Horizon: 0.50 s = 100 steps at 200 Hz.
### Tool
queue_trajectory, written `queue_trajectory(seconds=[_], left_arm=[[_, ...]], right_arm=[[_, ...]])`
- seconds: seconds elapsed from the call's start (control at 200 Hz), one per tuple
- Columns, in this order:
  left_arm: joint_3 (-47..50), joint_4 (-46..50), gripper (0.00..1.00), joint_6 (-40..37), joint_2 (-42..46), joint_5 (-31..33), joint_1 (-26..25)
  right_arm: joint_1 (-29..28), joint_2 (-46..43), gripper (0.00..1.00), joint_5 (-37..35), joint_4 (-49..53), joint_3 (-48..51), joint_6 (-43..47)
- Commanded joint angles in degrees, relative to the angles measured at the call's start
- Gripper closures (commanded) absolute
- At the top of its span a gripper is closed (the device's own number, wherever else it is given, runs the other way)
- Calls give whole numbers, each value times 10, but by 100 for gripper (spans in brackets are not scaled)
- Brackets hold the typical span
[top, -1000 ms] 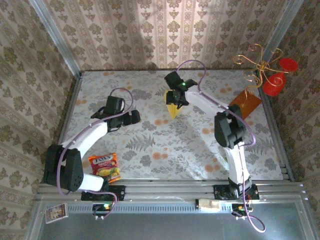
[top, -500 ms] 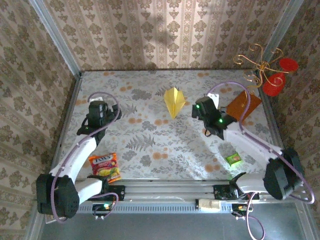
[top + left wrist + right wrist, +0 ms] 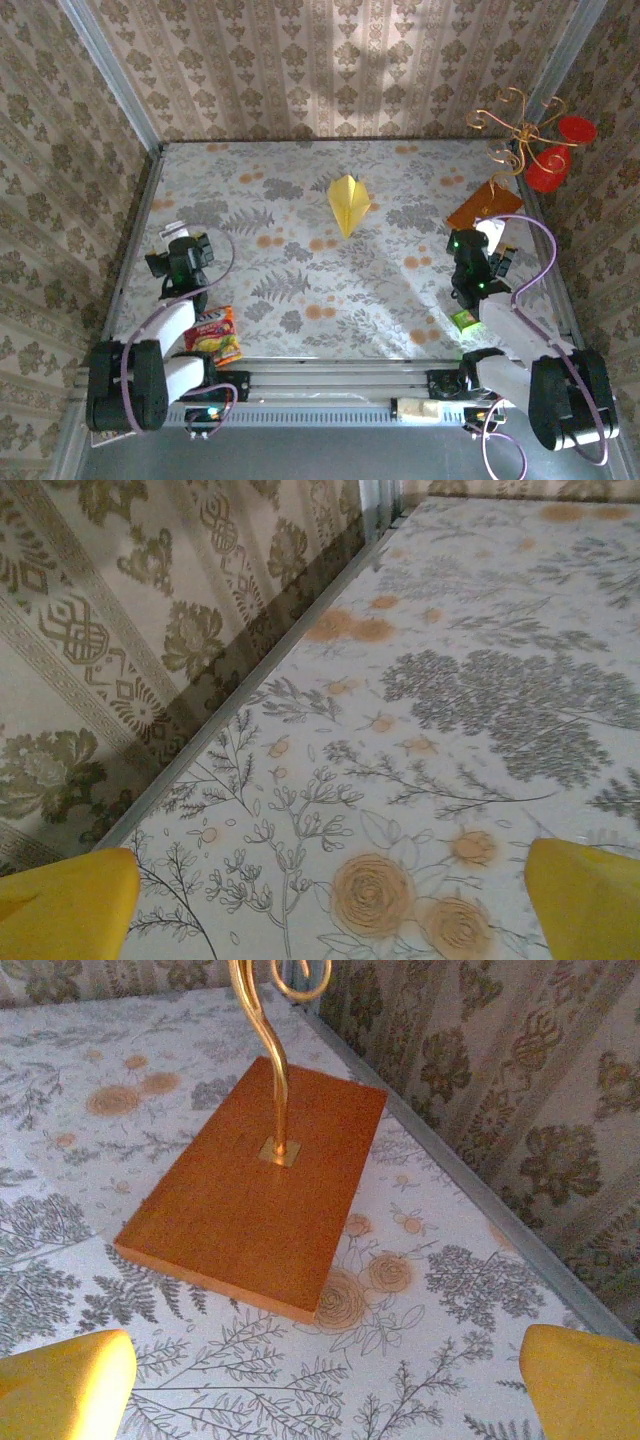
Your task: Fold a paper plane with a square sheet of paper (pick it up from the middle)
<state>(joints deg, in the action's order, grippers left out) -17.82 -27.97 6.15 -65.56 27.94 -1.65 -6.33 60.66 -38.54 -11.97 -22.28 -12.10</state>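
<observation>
Around me stand walls with beige damask wallpaper. My surface has a pale flower print, and metal rails edge it.

You see the paper plane in plain bright yellow; the table is pale grey-white, printed with grey ferns and leaves and small orange roses; the walls carry beige wallpaper with brown damask motifs set in vertical stripes; the board is a flat orange-brown; the wire stand on it is shiny gold; the discs are red; the small packet is bright green; the snack bag is red, orange and yellow; your arms are white with black joints, and their cables are lilac; the pads of your left gripper are yellow, and so are those of your right gripper.
</observation>
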Motion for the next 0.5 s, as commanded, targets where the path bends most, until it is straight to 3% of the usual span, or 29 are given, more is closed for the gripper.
queue_trajectory(seconds=[0.0, 0.2, 0.285, 0.405, 0.495], left_arm=[[7, -133, 0, -24, -54, -83, 23], [-13, -230, 0, -34, -153, -221, 45], [-13, -254, 0, -50, -177, -261, 43], [-10, -271, 0, -56, -187, -286, 44], [1, -319, 0, -64, -214, -295, 41]], right_arm=[[22, 36, 0, 96, -145, 15, 50], [34, 123, 0, 182, -276, 22, 97], [42, 141, 0, 231, -259, 1, 103], [47, 154, 0, 276, -266, -7, 101], [51, 168, 0, 309, -334, 15, 92]])
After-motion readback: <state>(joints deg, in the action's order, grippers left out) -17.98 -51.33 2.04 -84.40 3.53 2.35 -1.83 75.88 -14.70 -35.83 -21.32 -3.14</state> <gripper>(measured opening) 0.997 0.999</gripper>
